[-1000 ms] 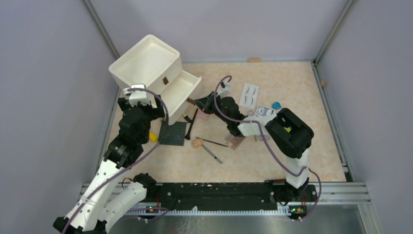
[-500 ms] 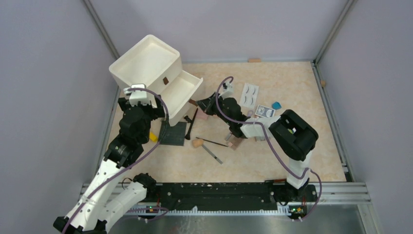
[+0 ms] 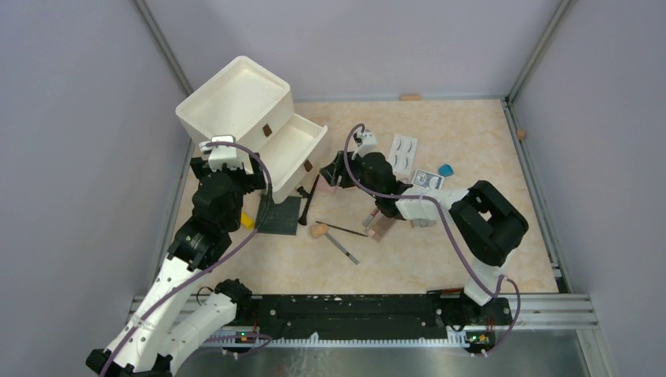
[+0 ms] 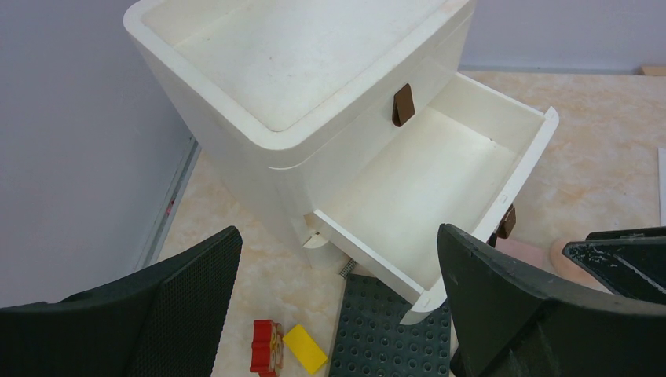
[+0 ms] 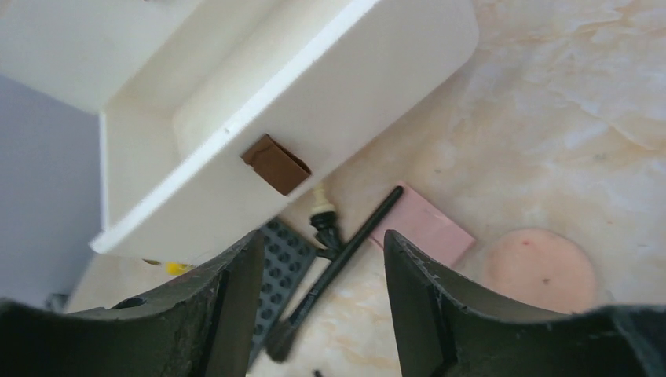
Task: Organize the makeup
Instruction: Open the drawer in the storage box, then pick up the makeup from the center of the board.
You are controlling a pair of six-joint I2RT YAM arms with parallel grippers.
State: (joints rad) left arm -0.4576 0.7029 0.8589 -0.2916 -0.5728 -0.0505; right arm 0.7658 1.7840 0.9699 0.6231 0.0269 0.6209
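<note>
Marbled beige table: white drawer unit, studded plate, brush, pink compact, puff, eyelash card.

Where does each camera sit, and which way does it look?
Top external: above and behind, looking down at the table; left arm and right arm show.
Left wrist: on the left arm, facing the white drawer box; the open left gripper shows.
Right wrist: on the right arm, facing the open drawer's front; the right gripper shows.
Both wrist views share that drawer.
</note>
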